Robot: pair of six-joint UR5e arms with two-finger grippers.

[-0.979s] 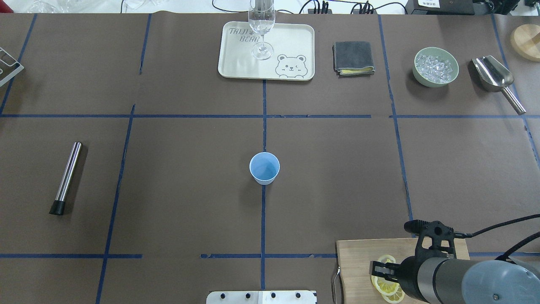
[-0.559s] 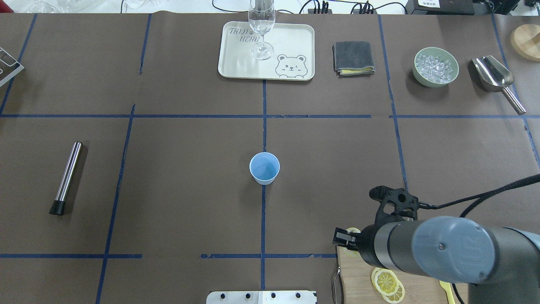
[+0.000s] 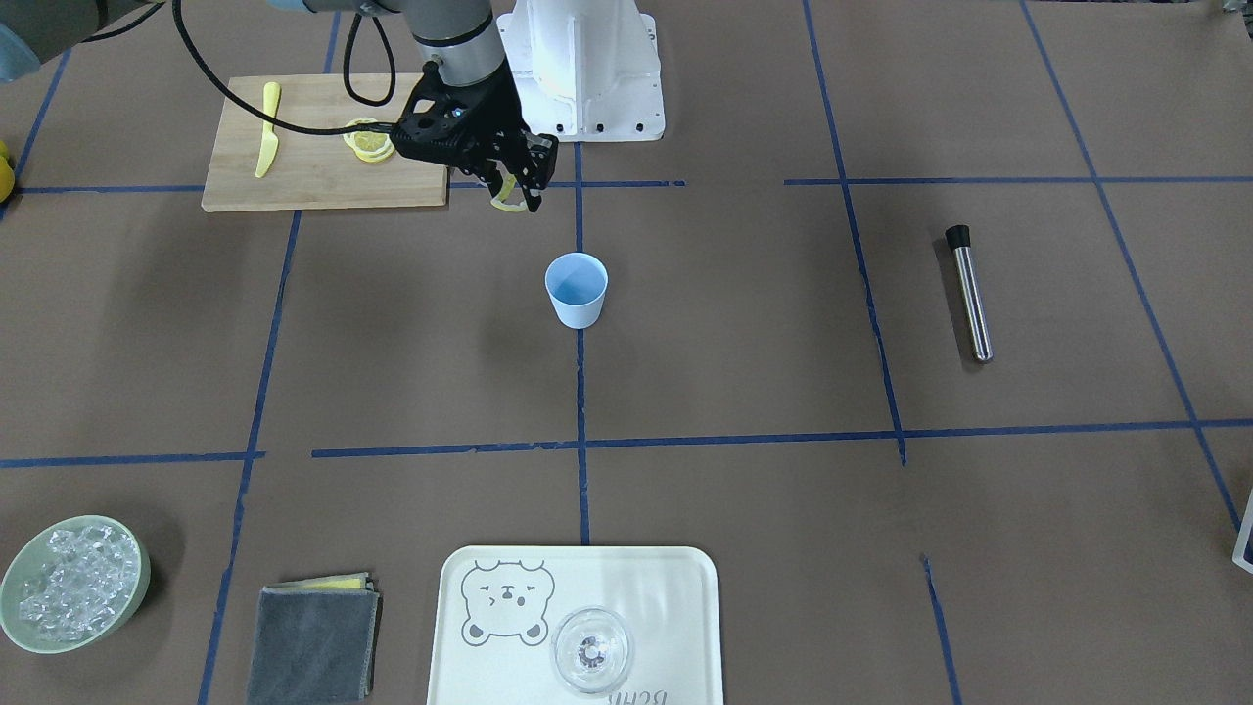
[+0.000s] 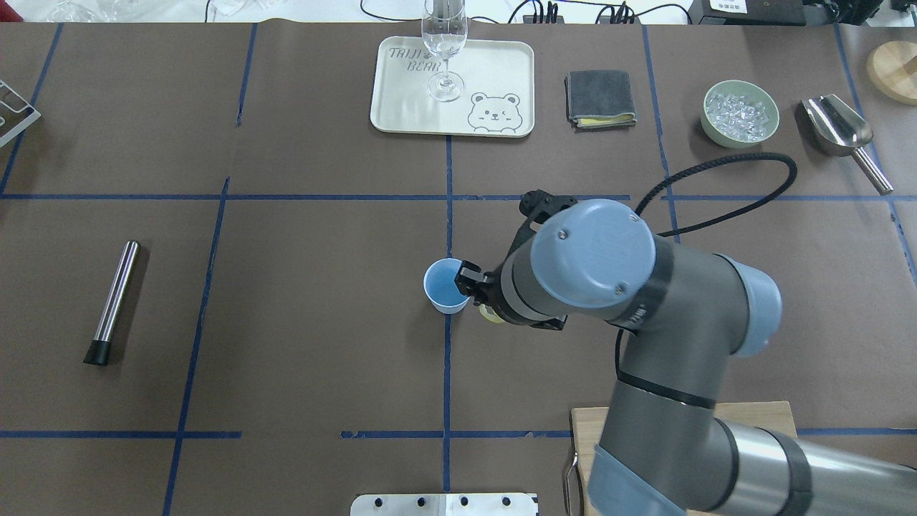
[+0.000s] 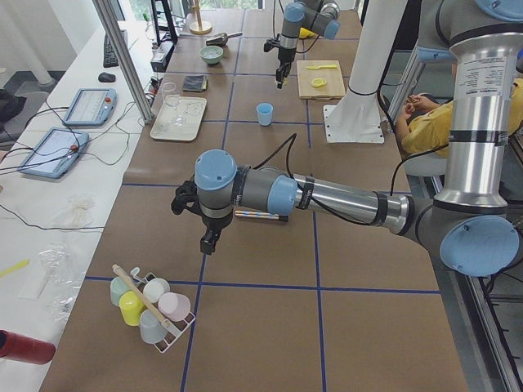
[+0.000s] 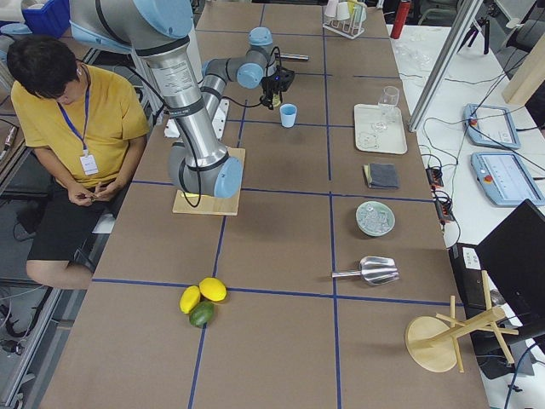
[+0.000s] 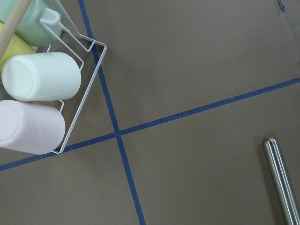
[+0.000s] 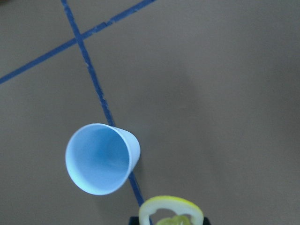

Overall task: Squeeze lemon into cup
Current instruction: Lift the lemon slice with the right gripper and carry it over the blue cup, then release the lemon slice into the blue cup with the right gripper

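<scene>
- Our right hand (image 3: 516,188) is clenched on a lemon slice (image 3: 506,202), holding it on edge in the air above the bench (image 3: 744,323).
- The slice hangs near the light-blue cup (image 3: 576,288) but short of it, on the cutting board's (image 3: 303,176) side. In the wrist view the cup's mouth lies off to one side of the rind, not beneath it.
- The cup stands upright and looks empty.
- To do this well, we judge the slice should be centred over the mouth and brought close to the rim before we press harder. That way the juice falls inside and the light cup is not knocked.
- Our left hand (image 5: 209,242) hangs far off by the cup rack (image 5: 151,306). We cannot tell whether it is released or clenched.
</scene>
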